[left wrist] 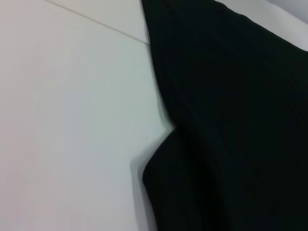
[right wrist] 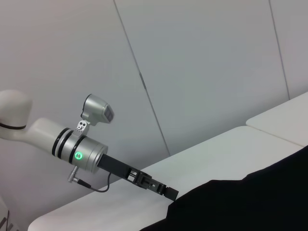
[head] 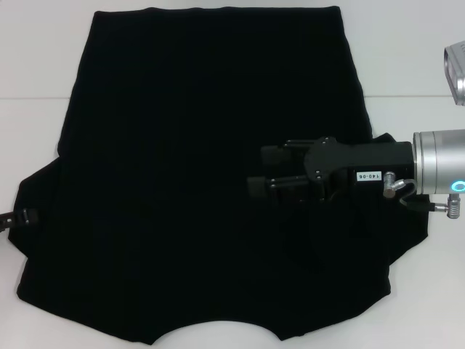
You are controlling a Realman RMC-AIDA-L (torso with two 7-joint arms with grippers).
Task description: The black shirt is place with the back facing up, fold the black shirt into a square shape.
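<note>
The black shirt (head: 203, 182) lies spread flat on the white table (head: 36, 131), with its curved neckline at the near edge and its hem at the far side. My right gripper (head: 265, 171) hovers over the shirt's right half, pointing toward the middle, with its fingers apart and nothing between them. My left gripper (head: 27, 217) sits at the outer edge of the left sleeve. In the right wrist view the left gripper (right wrist: 169, 193) looks slim but is open where it meets the cloth's edge. The left wrist view shows the sleeve and side seam of the shirt (left wrist: 231, 125) lying on the table.
White tabletop (left wrist: 72, 120) borders the shirt on the left and right, with a seam line (head: 414, 97) running across it. A grey panelled wall (right wrist: 192, 72) stands behind the table. The right arm's silver wrist (head: 439, 171) reaches in from the right edge.
</note>
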